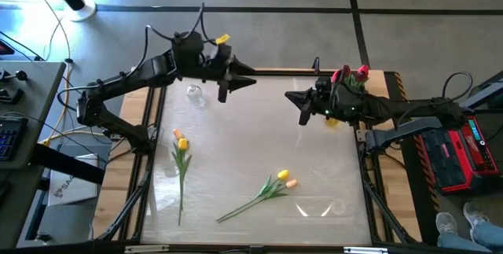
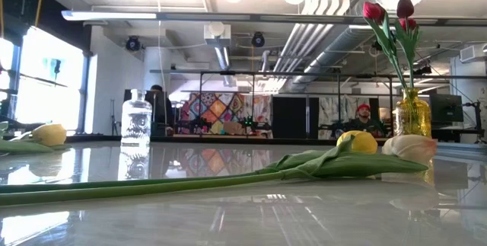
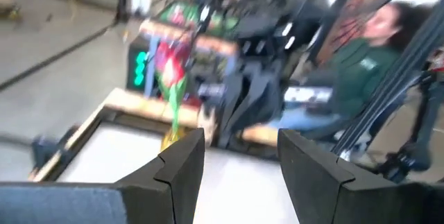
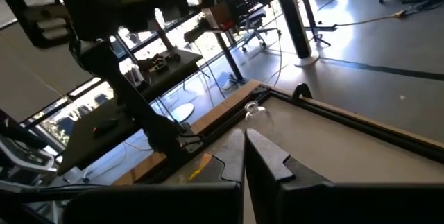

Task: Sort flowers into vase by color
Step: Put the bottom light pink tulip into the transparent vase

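The right gripper hangs over the back right part of the desk, its fingers clenched together with nothing between them. Just behind it, at the desk's right rear edge, stands a yellow glass vase holding red tulips, their heads rising above the arm in the high view and upright on their stems in the low view.

The left gripper is moving over the back left of the desk, its fingers spread apart and empty. Close beside it stands a clear glass vase, with no flowers in it.

Four yellow and orange tulips lie flat on the desk. One pair rests toward the left side, heads pointing to the back and stems running toward the front edge. The other pair lies nearer the front centre, heads to the right and stems slanting down to the left.

In the low view a person in a red cap sits in the room beyond the desk.
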`<state>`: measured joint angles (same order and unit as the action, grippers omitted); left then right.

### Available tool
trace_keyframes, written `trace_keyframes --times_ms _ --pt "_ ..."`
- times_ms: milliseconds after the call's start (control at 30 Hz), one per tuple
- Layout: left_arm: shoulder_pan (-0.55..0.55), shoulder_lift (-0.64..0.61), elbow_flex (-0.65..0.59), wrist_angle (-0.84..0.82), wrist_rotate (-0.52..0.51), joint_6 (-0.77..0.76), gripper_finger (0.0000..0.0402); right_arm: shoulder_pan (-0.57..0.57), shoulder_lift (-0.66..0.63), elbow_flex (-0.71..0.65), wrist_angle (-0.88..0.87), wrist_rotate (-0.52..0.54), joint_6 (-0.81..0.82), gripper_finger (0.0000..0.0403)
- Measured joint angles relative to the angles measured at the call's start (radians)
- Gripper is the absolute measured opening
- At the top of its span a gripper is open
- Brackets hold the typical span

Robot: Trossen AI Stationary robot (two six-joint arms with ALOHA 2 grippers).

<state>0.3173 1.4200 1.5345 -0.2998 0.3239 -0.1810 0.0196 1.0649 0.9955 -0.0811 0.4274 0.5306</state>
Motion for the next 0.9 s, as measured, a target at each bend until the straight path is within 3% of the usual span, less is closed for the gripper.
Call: trace_keyframes --times_ms 133,367,600,900 --pt "-0.052 0.000 0.000 -0.117 -0.106 0.042 0.0172 0.020 0.000 0.000 0.000 0.019 0.033 0.0000" --pt "-0.167 0.000 0.000 -0.215 -0.297 0.096 0.0172 0.093 0.003 0.000 -0.069 0.175 0.080 0.0000" --pt "-0.239 -0.002 -0.034 -0.205 -0.311 0.054 0.0172 0.107 0.003 0.000 -0.072 0.182 0.113 0.0000" --pt "-0.362 0.000 -0.296 0.026 -0.312 -0.122 0.0172 0.119 0.012 0.000 -0.071 0.181 0.172 0.0000"
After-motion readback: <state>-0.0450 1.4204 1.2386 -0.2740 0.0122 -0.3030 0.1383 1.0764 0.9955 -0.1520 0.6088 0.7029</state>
